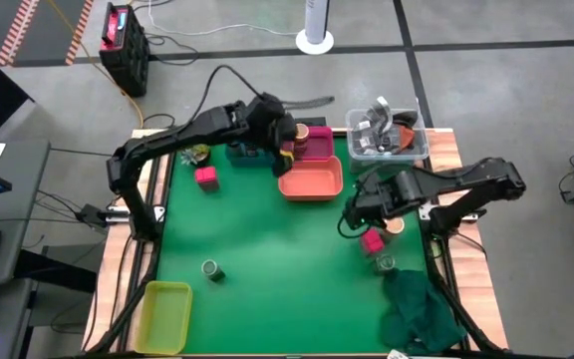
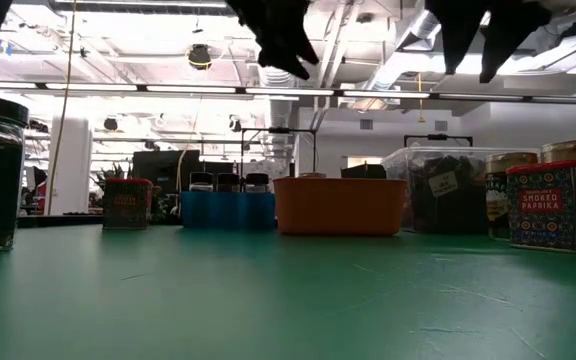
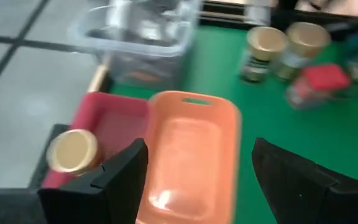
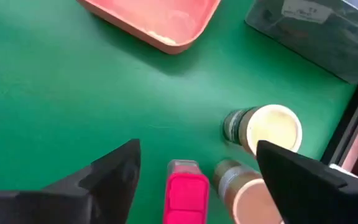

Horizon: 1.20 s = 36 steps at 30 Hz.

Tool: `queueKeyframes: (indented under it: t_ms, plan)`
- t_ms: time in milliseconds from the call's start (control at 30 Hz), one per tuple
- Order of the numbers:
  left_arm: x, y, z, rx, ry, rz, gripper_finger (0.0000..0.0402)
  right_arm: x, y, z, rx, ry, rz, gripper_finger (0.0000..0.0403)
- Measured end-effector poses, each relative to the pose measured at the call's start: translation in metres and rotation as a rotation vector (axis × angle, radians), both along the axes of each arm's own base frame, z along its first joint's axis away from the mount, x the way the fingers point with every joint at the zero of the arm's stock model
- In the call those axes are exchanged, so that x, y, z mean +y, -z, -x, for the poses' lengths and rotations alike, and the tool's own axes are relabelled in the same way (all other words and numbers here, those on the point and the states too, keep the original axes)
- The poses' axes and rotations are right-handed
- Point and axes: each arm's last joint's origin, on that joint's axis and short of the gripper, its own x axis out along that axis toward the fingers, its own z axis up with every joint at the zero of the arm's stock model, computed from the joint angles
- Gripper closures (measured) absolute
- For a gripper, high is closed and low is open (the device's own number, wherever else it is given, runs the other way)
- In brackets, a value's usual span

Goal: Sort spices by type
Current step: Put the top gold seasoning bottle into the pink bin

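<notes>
Fingers spread and empty, the right gripper (image 4: pixel 194 171) hovers over a pink box (image 4: pixel 186 198) crowded by two tan-topped jars (image 4: pixel 271 127) on the surface, risking a knock, while the left gripper (image 3: pixel 197 171), also released, hangs above the orange tray (image 3: pixel 191 149).

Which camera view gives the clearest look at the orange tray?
The left wrist view: the orange tray sits mid-frame, its empty inside visible. The high view shows it small from above, the low view only its side wall, the right wrist view one end.

Dark jointed arms (image 1: pixel 187 135), black wedge-shaped claw fingers (image 3: pixel 120 177).
</notes>
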Motion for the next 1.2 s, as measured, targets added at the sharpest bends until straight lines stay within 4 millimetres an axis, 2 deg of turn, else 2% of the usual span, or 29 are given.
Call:
queueKeyframes:
  t_ms: [167, 300, 467, 600, 667, 767, 900, 1067, 1200]
  plan:
    - [-0.037, -0.009, 0.002, 0.006, 0.087, -0.004, 0.0129, -0.018, 0.002, 0.004, 0.100, 0.040, -0.039, 0.0009]
    - [-0.062, -0.006, 0.009, -0.007, 0.137, -0.012, 0.0129, -0.029, 0.002, 0.005, 0.124, 0.069, -0.045, 0.0014]
    - [-0.083, 0.013, 0.038, -0.046, 0.104, 0.021, 0.0129, -0.041, -0.002, 0.010, 0.115, 0.078, -0.041, 0.0017]
    - [-0.098, 0.018, 0.072, -0.104, 0.053, 0.062, 0.0130, -0.049, -0.001, 0.010, 0.129, 0.065, -0.035, 0.0017]
    - [-0.105, 0.016, 0.089, -0.127, 0.026, 0.071, 0.0130, -0.054, 0.006, 0.010, 0.135, 0.059, -0.037, 0.0017]
    - [-0.115, 0.008, 0.110, -0.179, 0.001, 0.075, 0.0130, -0.060, 0.028, 0.015, 0.143, 0.054, -0.087, 0.0017]
    - [-0.126, -0.006, 0.134, -0.228, -0.022, 0.105, 0.0130, -0.064, 0.047, 0.031, 0.177, 0.078, -0.127, 0.0018]
    - [-0.130, -0.009, 0.152, -0.208, -0.041, 0.144, 0.0130, -0.067, 0.054, 0.048, 0.137, 0.098, -0.187, 0.0018]
    - [-0.130, -0.004, 0.157, -0.152, -0.050, 0.151, 0.0130, -0.074, 0.068, 0.055, 0.084, 0.118, -0.246, 0.0017]
